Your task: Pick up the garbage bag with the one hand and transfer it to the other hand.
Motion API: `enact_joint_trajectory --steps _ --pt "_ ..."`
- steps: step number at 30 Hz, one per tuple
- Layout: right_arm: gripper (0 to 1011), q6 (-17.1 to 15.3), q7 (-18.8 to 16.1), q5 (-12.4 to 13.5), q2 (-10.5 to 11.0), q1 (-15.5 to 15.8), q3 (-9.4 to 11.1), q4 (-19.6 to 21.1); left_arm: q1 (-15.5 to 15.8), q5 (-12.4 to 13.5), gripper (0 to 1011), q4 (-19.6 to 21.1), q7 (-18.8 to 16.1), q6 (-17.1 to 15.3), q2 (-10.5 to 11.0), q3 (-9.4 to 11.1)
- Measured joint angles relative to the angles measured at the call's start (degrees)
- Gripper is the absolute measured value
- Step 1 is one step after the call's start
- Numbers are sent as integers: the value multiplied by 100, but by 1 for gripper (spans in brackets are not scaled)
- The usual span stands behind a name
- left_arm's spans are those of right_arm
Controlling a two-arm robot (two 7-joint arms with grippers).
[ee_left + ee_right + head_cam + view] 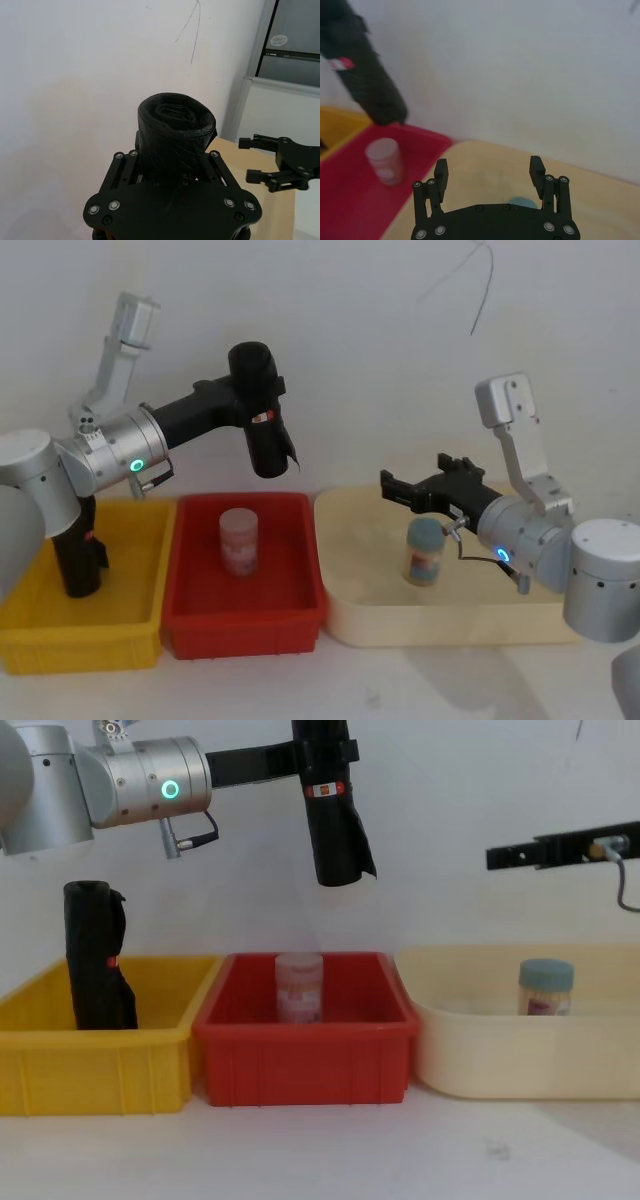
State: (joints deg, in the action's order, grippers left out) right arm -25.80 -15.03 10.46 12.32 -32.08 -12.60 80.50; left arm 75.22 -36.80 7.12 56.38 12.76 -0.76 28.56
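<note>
The garbage bag, a black roll with a red-and-white label and a flared flap at its lower end, hangs upright in the air above the red bin. My left gripper, on the green-ringed arm, is shut on its upper part. In the left wrist view the roll's top end stands up from that gripper. My right gripper, on the blue-ringed arm, is open and empty over the cream tray, well to the right of the bag and slightly lower.
A second black roll stands in the yellow bin at the left. A translucent pink jar stands in the red bin. A teal-lidded jar sits in the cream tray under the right arm. A white wall is close behind.
</note>
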Motion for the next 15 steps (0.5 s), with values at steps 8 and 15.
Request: enact_joint_trajectory --steps 8,15 --pt "1000 427 -412 127 -7 -29 -170 110 2 1 423 -3 0 0 0 0" --pt "1000 812 -625 110 -126 -191 -437 -49 2 1 423 -3 0 0 0 0"
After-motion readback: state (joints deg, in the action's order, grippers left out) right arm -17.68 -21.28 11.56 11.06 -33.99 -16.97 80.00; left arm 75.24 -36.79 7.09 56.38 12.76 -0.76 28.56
